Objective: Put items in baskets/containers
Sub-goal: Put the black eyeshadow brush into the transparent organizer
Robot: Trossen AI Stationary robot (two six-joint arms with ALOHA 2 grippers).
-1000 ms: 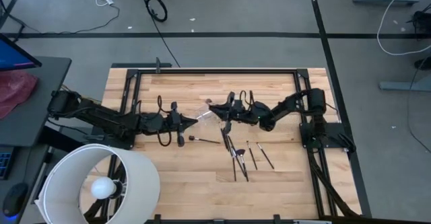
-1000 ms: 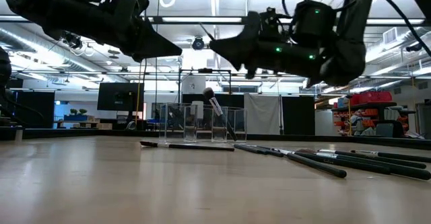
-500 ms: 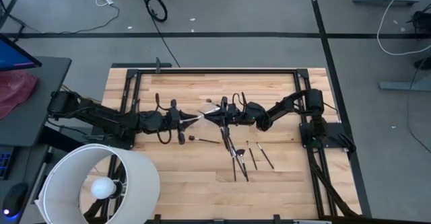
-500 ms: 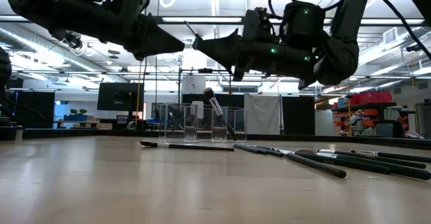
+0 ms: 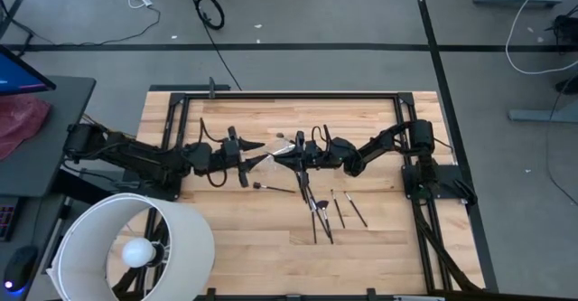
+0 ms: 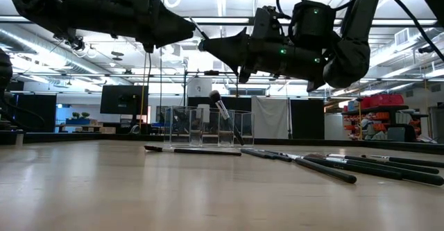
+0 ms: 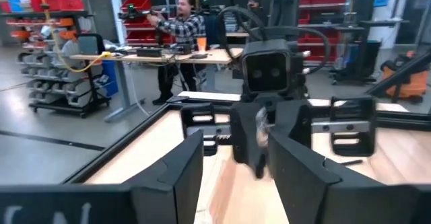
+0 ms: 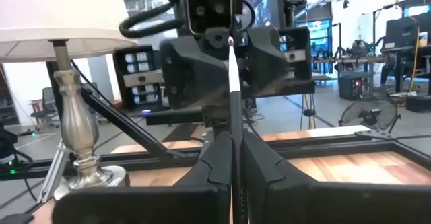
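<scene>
While the clear cup (image 6: 208, 128) holds one brush (image 6: 223, 113), left jaws gape; right jaws pinch another brush (image 8: 233, 96).

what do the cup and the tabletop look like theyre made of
The cup looks like clear, glossy plastic, possibly acrylic: the room behind shows through its walls and only edges and glints mark it. The tabletop looks like pale wood in jointed strips with a smooth satin finish, judging by its plank seams and soft sheen.

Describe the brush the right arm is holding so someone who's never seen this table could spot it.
On the wooden table, find the two dark arms meeting at mid-table. The right tool is shut on a slim dark brush above the surface. Unlike the loose brushes lying flat nearer the table's front, it is lifted and clamped between fingers.
</scene>
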